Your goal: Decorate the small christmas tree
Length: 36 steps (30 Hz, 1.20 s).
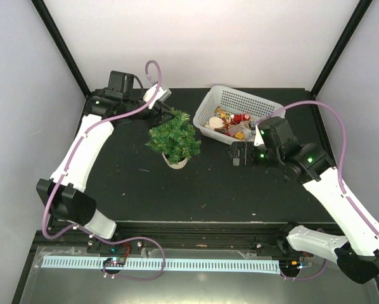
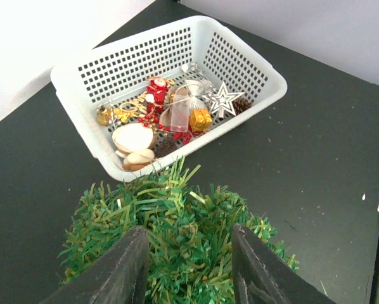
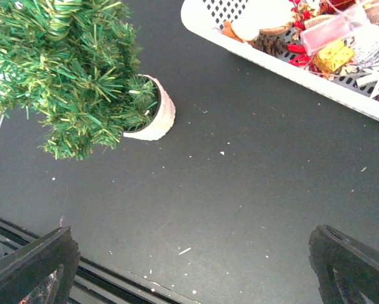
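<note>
White plastic basket (image 2: 82,79) sits toward the table's (image 1: 240,190) far right corner, holding a silver star (image 2: 224,99), a gold gift box (image 2: 201,119), red trinkets (image 2: 156,95), wooden slices (image 2: 132,137) and a pine cone (image 2: 242,104). Just left of it stands the small christmas tree (image 1: 173,136) in its cream pot (image 3: 159,117). The left gripper (image 2: 188,269) is partly open at the tree's branches; the right gripper (image 3: 196,269) hangs spread wide, grasping nothing.

White slotted basket (image 1: 210,105) of ornaments on black table (image 1: 240,190)
</note>
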Each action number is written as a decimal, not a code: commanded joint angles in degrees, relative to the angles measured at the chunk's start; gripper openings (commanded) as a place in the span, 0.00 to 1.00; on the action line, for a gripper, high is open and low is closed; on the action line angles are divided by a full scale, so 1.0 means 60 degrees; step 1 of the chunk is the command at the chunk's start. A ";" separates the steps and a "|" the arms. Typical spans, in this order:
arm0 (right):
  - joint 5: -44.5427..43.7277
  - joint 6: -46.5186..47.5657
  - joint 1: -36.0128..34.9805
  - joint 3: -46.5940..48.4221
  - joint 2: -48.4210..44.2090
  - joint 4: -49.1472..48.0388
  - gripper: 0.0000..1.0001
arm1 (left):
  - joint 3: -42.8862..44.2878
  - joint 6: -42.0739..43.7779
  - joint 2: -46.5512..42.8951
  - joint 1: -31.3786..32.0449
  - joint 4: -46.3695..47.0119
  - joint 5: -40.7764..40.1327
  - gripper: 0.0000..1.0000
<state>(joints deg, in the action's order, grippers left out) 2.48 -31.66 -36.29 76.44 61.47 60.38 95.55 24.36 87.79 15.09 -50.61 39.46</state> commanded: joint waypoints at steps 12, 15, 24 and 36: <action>-0.0186 -0.0033 -0.0027 -0.0010 0.0070 0.0189 1.00 | -0.0038 0.0079 0.0482 0.0209 0.0967 -0.0060 0.36; -0.0183 -0.0034 -0.0033 -0.0053 0.0094 0.0197 1.00 | -0.0045 0.0004 0.0495 0.0212 0.1033 -0.0087 0.26; -0.0207 -0.0070 -0.0038 -0.0112 0.0207 0.0219 1.00 | -0.0203 -0.0141 0.0465 0.0210 0.1054 -0.0141 0.02; -0.0227 -0.0085 -0.0026 -0.0502 0.0137 0.0116 1.00 | -0.0190 -0.0560 -0.0368 0.0471 0.1351 -0.0105 0.02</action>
<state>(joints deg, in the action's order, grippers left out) 2.02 -31.90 -36.29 74.39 62.78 61.06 93.97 22.85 89.23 16.88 -44.86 38.46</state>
